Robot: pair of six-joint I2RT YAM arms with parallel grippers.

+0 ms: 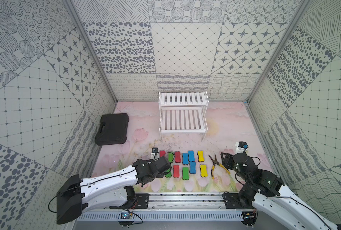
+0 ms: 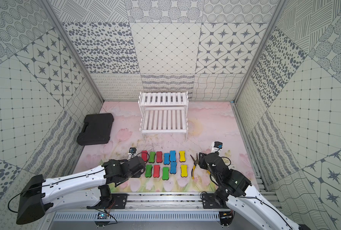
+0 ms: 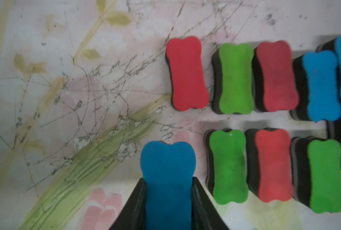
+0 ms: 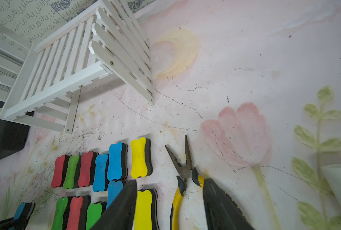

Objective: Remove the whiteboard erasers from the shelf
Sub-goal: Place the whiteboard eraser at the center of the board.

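White slats of the shelf [image 1: 182,111] stand bare on both of its 2 tiers at the back middle of the tabletop [image 1: 231,123]; both top views show no pad on it [image 2: 163,111]. The whiteboard erasers [image 1: 185,163] lie on the tabletop in front of the shelf, well apart from its legs, coloured tops up, in 2 rows. In the back row, from the robot's left, are red, green, red, blue, blue and yellow; the two blue ones touch. The front row shows green, red, green, blue and yellow, 11 lying pads in all.

The 12th, a blue eraser [image 3: 166,159], sits at the left end of the front row, just beside the green one. The left end effector [image 3: 168,179] has its jaws pressed against both long sides of this blue eraser, gripping it; whether the pad is lifted off the tabletop I cannot tell.

The right end effector [image 4: 169,182] hangs over the yellow-handled pliers [image 4: 182,173], which lie just to the right of the yellow pads. Its jaws stand apart with nothing clamped between them; whether a finger touches the pliers I cannot tell.

A black case [image 1: 112,129] lies closed, left of the shelf.
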